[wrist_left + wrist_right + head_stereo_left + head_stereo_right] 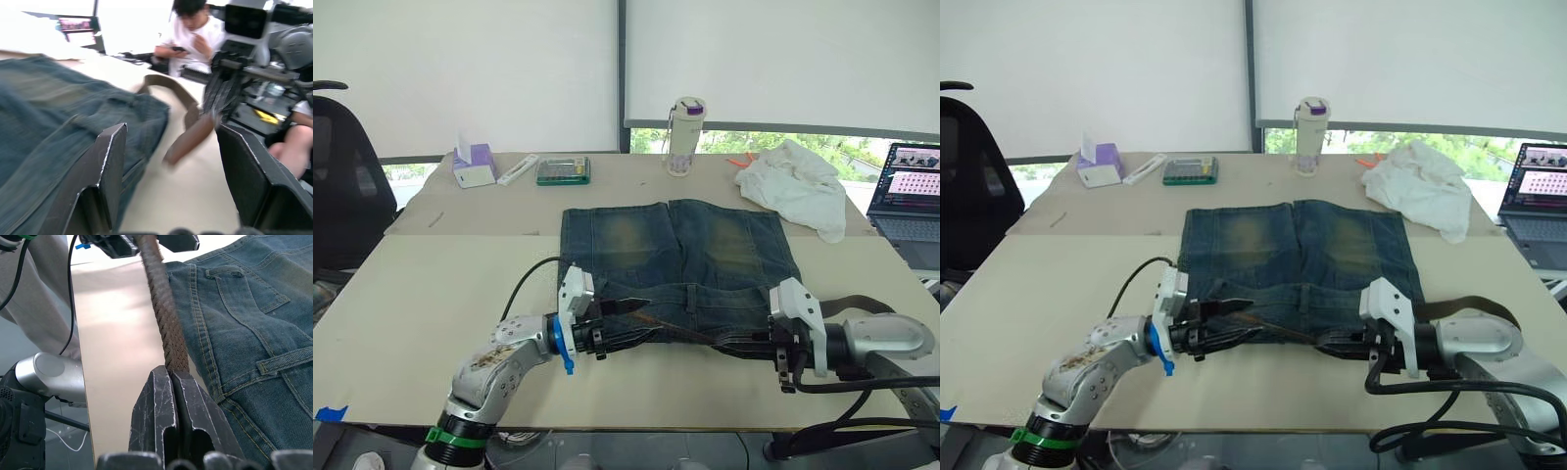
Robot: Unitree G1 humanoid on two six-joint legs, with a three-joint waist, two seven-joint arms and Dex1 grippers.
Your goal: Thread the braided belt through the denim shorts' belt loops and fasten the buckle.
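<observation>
Two black-fingered grippers work at the near waistband: the right gripper (172,382) pinches the dark brown braided belt (164,313), while the left gripper (171,161) is partly open around the strap's free end. Beyond them the faded blue denim shorts (680,255) lie flat on the beige table (431,294), a crumpled white cloth (793,186) farther off.

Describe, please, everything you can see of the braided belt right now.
The braided belt is a dark brown woven strap lying along the waistband edge of the denim shorts. The right gripper is shut on it; its far end reaches the open left gripper. Behind the right arm, its tail loops across the table.
</observation>
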